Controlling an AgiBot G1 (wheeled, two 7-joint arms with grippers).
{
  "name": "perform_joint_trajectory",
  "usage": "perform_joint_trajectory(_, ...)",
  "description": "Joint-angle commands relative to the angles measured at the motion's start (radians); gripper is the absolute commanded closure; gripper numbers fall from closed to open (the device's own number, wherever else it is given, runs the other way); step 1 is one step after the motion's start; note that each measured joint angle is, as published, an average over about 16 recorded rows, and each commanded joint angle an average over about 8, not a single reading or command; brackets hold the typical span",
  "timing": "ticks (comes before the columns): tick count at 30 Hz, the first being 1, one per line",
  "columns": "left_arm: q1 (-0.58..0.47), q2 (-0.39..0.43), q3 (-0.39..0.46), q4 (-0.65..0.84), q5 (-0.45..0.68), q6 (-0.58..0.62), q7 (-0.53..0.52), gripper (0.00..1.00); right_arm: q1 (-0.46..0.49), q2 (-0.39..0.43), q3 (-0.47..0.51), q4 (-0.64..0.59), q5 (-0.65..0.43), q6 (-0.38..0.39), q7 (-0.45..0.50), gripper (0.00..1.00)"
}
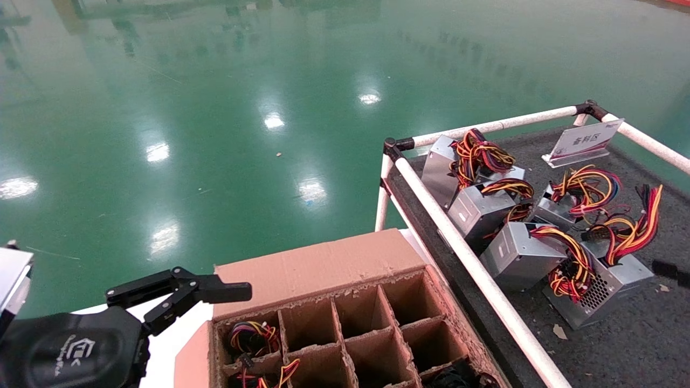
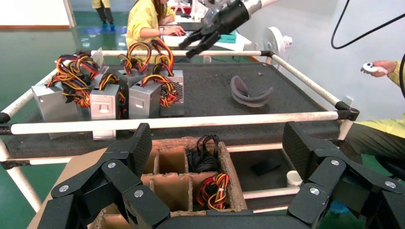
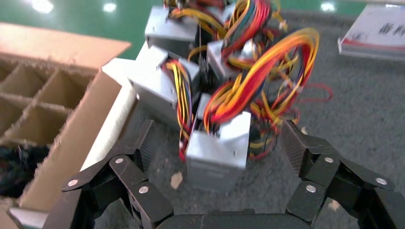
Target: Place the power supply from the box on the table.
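Left gripper (image 2: 215, 191) is spread empty beside the box (image 1: 323, 269), off its left side. Wire bundles (image 2: 213, 190) are seen in a few cells, so units are judged left to move; most cells look empty. Right gripper (image 3: 217, 162) is spread wide, holding nothing, above the table (image 1: 636, 334), the power supply (image 3: 218, 150) standing upright between its fingers. Five more supplies (image 1: 485, 210) are clustered behind it. Only the left wrist view shows the grey curved object (image 2: 248, 93) and people beyond the table.
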Motion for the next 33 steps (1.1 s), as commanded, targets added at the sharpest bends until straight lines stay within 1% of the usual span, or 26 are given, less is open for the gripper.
perform_joint_trajectory(1, 0.000, 0.000, 0.000, 0.000, 0.000, 0.000, 0.000, 0.00, 0.008, 0.000, 0.001, 0.004, 0.001, -0.004, 0.007, 0.00)
perform_joint_trajectory(10, 0.000, 0.000, 0.000, 0.000, 0.000, 0.000, 0.000, 0.00, 0.050, -0.052, 0.025, 0.032, 0.063, -0.030, 0.063, 0.00)
perform_joint_trajectory(14, 0.000, 0.000, 0.000, 0.000, 0.000, 0.000, 0.000, 0.00, 0.045, -0.063, 0.033, 0.053, 0.088, -0.032, 0.077, 0.00)
perform_joint_trajectory(18, 0.000, 0.000, 0.000, 0.001, 0.000, 0.000, 0.000, 0.00, 0.013, -0.071, 0.040, 0.105, 0.117, -0.029, 0.086, 0.00)
perform_joint_trajectory(33, 0.000, 0.000, 0.000, 0.001, -0.001, 0.000, 0.000, 0.00, -0.165, -0.095, 0.069, 0.374, 0.245, -0.007, 0.122, 0.00)
